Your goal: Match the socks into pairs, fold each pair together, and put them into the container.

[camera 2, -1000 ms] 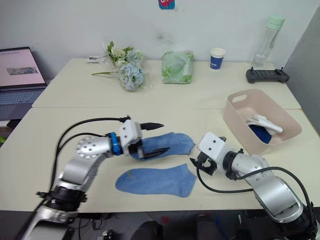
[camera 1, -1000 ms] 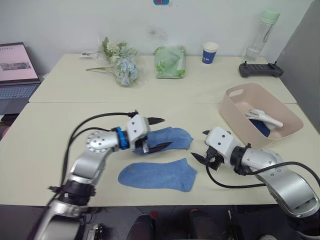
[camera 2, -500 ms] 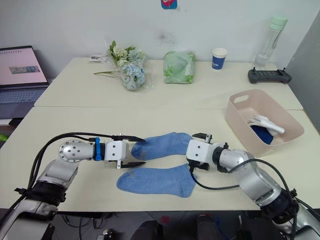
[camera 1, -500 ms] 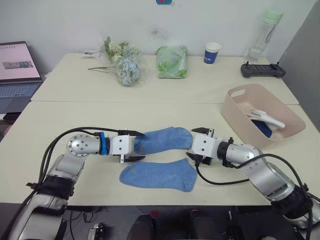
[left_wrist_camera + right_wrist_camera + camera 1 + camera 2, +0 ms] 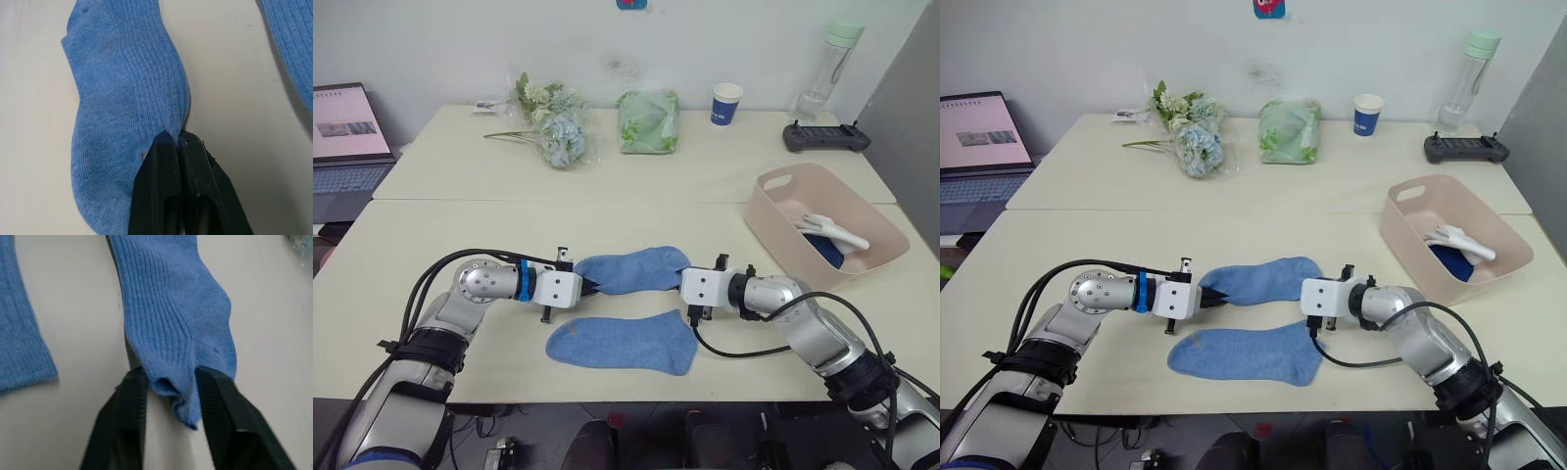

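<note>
Two light blue socks lie side by side near the table's front. The far sock (image 5: 631, 271) stretches between my grippers. My left gripper (image 5: 590, 287) is shut on that sock's toe-end edge (image 5: 122, 88), fingers pressed together. At the cuff end, my right gripper (image 5: 685, 284) is still closing its fingers (image 5: 215, 401) around bunched cuff fabric (image 5: 171, 313). The near sock (image 5: 622, 343) lies flat and untouched in front of both grippers. The pale pink container (image 5: 773, 211) stands at the right, holding a white sock (image 5: 832, 230) over a navy one (image 5: 824, 248).
Along the back of the table are a flower bunch (image 5: 553, 122), a green bag (image 5: 648, 120), a blue paper cup (image 5: 725, 103), a clear bottle (image 5: 827, 64) and a black controller (image 5: 824, 137). A laptop (image 5: 347, 132) sits at the far left.
Both grippers came down to the ends of the far sock, the left closed on the toe end, the right still closing on the cuff. The near sock stayed put.
</note>
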